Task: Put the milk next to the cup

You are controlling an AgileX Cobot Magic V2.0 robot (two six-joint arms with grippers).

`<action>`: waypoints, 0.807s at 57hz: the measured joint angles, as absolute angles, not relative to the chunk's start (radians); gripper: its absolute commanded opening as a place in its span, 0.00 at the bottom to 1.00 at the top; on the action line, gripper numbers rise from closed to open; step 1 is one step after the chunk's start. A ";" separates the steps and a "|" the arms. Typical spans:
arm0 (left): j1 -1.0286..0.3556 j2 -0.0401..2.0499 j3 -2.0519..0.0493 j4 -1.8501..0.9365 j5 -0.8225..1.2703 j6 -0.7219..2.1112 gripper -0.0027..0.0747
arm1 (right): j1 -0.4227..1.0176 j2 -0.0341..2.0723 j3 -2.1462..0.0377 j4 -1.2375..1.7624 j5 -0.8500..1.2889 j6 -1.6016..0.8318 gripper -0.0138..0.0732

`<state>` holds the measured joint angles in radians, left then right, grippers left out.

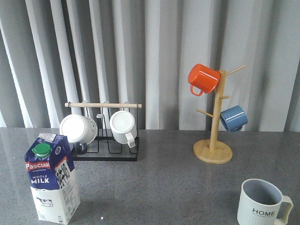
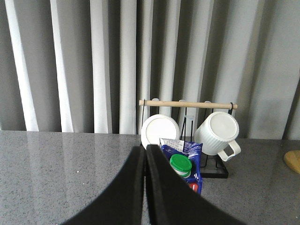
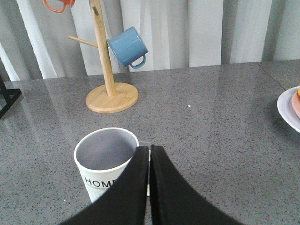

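The milk point(image 1: 51, 180), a blue-and-white carton with a green cap, stands upright at the front left of the grey table. The cup point(image 1: 261, 204), a pale mug marked "HOME", stands at the front right, far from the milk. Neither gripper shows in the front view. In the left wrist view my left gripper point(image 2: 145, 150) is shut and empty, just before the milk point(image 2: 185, 164), which its finger partly hides. In the right wrist view my right gripper point(image 3: 150, 150) is shut and empty, close beside the cup point(image 3: 103, 161).
A black rack with a wooden bar point(image 1: 103, 105) holds two white mugs point(image 1: 78, 129) behind the milk. A wooden mug tree point(image 1: 213, 150) with an orange mug point(image 1: 203, 78) and a blue mug point(image 1: 233, 118) stands at the back right. A plate's edge point(image 3: 290, 110) shows in the right wrist view.
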<state>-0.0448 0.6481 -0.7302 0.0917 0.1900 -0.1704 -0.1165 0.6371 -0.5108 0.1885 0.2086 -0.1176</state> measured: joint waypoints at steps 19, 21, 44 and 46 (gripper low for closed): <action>-0.095 0.648 -0.730 0.092 0.124 -0.170 0.03 | -0.117 0.669 -0.511 0.193 0.272 -0.176 0.16; -0.096 0.648 -0.730 0.092 0.113 -0.170 0.03 | -0.117 0.670 -0.511 0.192 0.272 -0.180 0.17; -0.122 0.651 -0.731 0.138 0.178 -0.168 0.26 | -0.117 0.670 -0.513 0.183 0.216 -0.220 0.62; -0.124 0.656 -0.731 0.154 0.195 -0.168 0.32 | -0.117 0.670 -0.513 0.183 0.209 -0.220 0.68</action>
<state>-0.1239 0.6558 -0.7311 0.1536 0.1951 -0.1678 -0.1165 0.6697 -0.5126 0.1829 0.2091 -0.2201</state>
